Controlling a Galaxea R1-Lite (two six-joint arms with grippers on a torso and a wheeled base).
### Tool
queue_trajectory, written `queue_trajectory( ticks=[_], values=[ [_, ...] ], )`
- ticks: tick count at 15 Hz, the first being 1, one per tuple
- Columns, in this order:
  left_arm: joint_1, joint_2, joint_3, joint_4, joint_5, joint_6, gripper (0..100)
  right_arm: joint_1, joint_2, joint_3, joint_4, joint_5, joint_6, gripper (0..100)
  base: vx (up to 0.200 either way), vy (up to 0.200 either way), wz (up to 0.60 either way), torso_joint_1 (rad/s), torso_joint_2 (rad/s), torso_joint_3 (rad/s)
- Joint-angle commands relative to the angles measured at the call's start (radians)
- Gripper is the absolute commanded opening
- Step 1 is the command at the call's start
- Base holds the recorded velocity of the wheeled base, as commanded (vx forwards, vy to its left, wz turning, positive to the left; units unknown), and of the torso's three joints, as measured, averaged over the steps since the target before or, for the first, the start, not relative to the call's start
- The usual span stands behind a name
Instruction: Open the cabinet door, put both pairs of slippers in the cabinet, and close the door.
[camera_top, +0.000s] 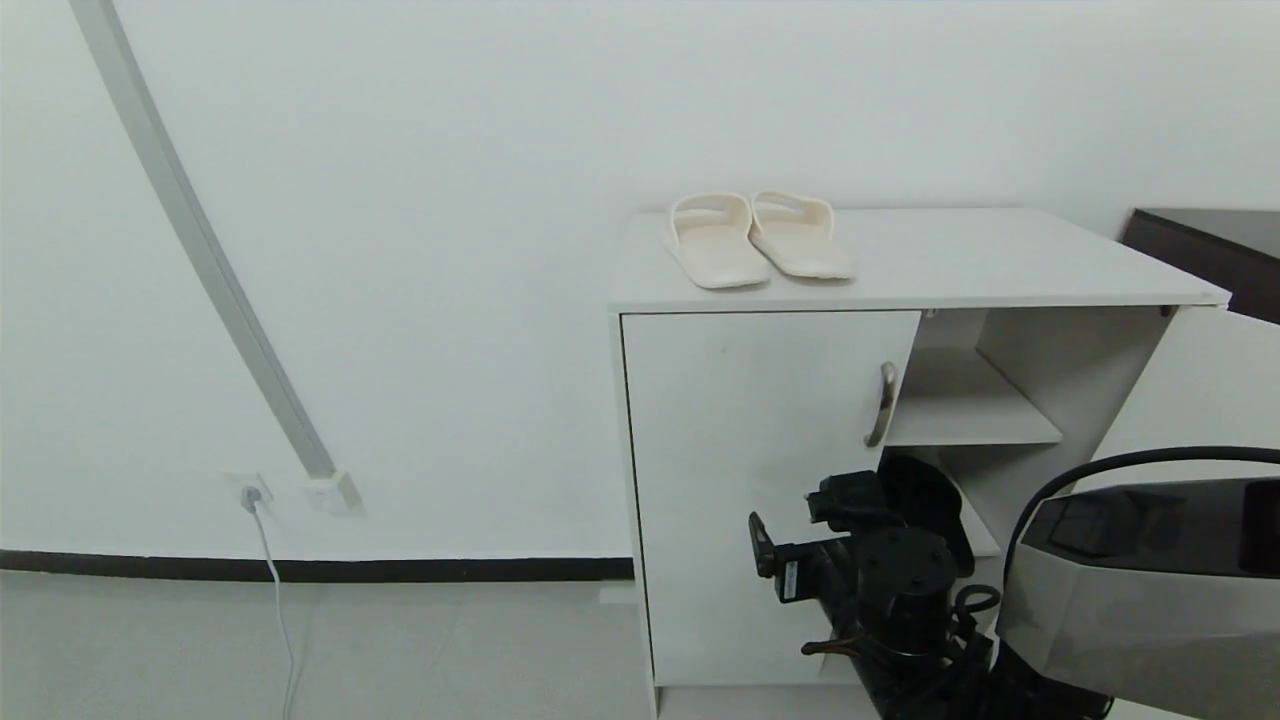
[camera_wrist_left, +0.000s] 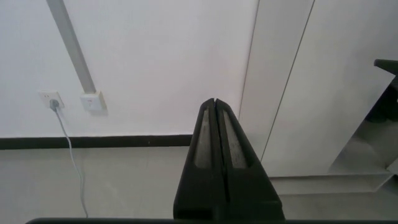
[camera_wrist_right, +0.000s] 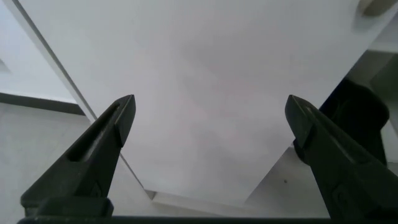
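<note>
A pair of cream slippers (camera_top: 760, 238) lies side by side on top of the white cabinet (camera_top: 1000, 255). The cabinet's left door (camera_top: 750, 450) is closed, with a metal handle (camera_top: 884, 403) at its inner edge. Its right door (camera_top: 1200, 390) is swung open. A pair of black slippers (camera_top: 925, 490) (camera_wrist_right: 360, 118) rests on a lower shelf inside. My right gripper (camera_top: 800, 530) (camera_wrist_right: 210, 102) is open and empty, low down, just in front of the closed left door. My left gripper (camera_wrist_left: 215, 102) is shut on nothing, pointing towards the wall beside the cabinet's left side.
A wall socket with a plugged-in white cable (camera_top: 250, 493) and a slanted grey conduit (camera_top: 200, 240) are on the wall left of the cabinet. Open floor (camera_top: 300, 650) lies there. Dark furniture (camera_top: 1210, 245) stands behind the cabinet at the right.
</note>
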Motion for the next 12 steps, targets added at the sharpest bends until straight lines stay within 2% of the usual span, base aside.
queue_trajectory(
  ticks=[1,12],
  values=[
    [0.0,0.001,0.0,0.001,0.001,0.0,0,0.0,-0.002,0.003,-0.001,0.0,0.0,100,0.0,0.0,0.0,0.163,-0.48,-0.325],
    [0.0,0.001,0.0,-0.001,0.001,0.0,0,-0.002,-0.008,0.016,-0.01,0.0,-0.002,100,0.0,0.0,0.0,0.194,-0.51,-0.319]
  ],
)
